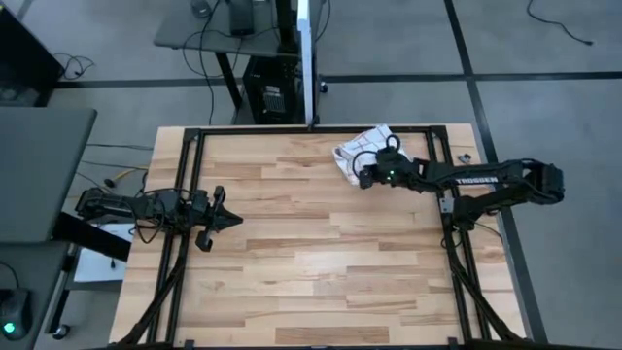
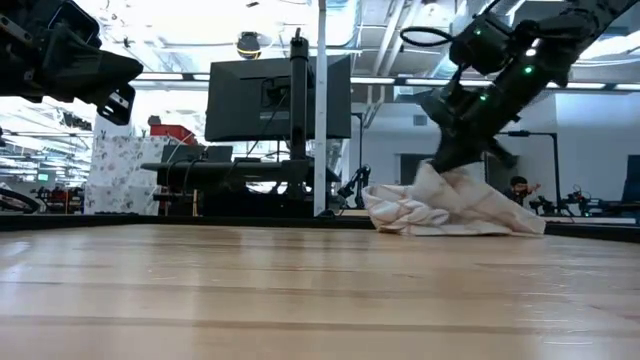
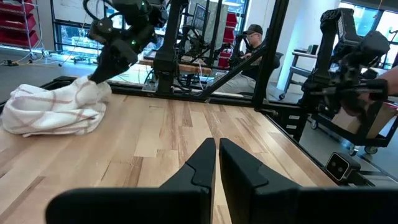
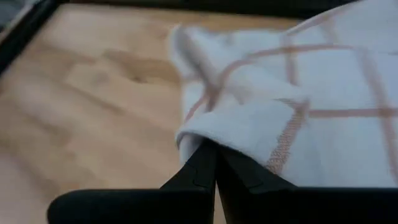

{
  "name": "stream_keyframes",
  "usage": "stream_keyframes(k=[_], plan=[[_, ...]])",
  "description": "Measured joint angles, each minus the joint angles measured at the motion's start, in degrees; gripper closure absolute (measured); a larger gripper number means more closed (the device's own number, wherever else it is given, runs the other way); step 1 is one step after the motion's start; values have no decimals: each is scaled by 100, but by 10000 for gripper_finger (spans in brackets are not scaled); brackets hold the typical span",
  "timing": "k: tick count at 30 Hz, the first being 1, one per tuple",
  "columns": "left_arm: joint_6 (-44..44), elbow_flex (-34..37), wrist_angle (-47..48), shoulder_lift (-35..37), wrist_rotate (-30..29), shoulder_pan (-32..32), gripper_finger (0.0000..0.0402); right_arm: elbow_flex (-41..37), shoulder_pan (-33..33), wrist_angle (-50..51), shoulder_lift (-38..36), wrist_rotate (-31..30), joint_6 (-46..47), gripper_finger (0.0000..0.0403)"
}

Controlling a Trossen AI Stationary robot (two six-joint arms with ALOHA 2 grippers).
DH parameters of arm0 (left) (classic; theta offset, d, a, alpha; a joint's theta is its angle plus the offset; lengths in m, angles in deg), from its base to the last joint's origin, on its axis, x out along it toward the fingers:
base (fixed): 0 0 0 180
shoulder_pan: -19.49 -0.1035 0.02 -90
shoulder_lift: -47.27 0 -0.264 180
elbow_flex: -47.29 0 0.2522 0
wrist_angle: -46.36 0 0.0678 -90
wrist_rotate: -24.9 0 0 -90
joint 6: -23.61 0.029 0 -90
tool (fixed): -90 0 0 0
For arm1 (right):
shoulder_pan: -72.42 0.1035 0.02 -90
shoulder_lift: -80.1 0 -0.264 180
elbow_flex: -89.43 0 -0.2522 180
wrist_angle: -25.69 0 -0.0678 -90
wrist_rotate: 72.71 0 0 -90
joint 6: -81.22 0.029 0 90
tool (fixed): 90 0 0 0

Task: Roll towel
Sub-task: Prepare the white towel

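The towel, white with thin red-brown grid lines, lies crumpled in a heap near the table's far edge, right of the middle. It also shows in the low view and the left wrist view. My right gripper is at the heap's near side and is shut on the cloth; it also shows in the low view. My left gripper is shut and empty above the table's left side, far from the towel. Its fingers show closed in the left wrist view. My right gripper pinches a bunched fold of the towel between its two fingers; how many layers, I cannot tell. The fingers slant down from the table's right side. The pinched part stands up in a small peak, and the rest of the heap lies on the table.
A black frame runs along the table's far edge and down both sides. A monitor on a stand is behind the far edge. The wooden tabletop stretches bare from the towel toward the near edge. A person sits in the room beyond.
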Motion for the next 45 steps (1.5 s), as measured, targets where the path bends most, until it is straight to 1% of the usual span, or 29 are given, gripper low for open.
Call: stream_keyframes(k=[2,5,7,9,11,12,14,16,18,20,21,23,27,30,32,34,37,42,45], plan=[[0,0,0,-1,2,0,395,0,3,-478,289,648,-13,403],[0,-2,0,-1,2,0,395,-1,91,-1355,776,1865,-14,403],[-1,-2,0,-1,0,-1,395,-4,179,-2046,971,2468,7,403],[0,-1,0,1,0,-1,395,-4,311,-2612,949,2662,46,403],[0,0,0,-1,2,-2,395,-2,439,-2692,706,2645,-101,403],[0,0,0,1,0,-2,395,-2,506,-2567,522,2536,-232,403],[-2,-2,0,-1,2,0,395,1,670,-2034,86,2129,-559,403],[-1,-2,-1,-1,1,-1,395,67,911,-982,-391,1468,-1007,403],[-2,-2,0,1,2,-2,395,271,1249,490,-765,668,-1498,403],[0,0,0,-1,0,-2,395,470,1671,1780,-945,-126,-1853,403],[0,-2,0,-1,1,0,395,525,1870,2221,-962,-441,-1969,403],[-1,0,0,-1,0,-1,395,542,2197,2661,-935,-774,-2033,403],[-2,0,-2,-1,2,0,395,467,2442,2727,-604,-1218,-2033,396],[-2,-2,0,-1,2,-2,395,455,2386,2715,-281,-1682,-2047,370],[-1,0,0,0,2,-1,395,455,2332,2644,-80,-1893,-2294,344],[0,0,0,-1,0,0,395,455,2271,2432,114,-1917,-2626,314],[0,0,0,-1,0,-2,395,459,2235,2018,397,-1930,-2870,265],[0,0,0,-1,0,0,395,461,2075,1873,935,-2248,-2841,184],[-1,-1,0,1,0,-2,395,461,1869,1703,1233,-2279,-2685,153]])
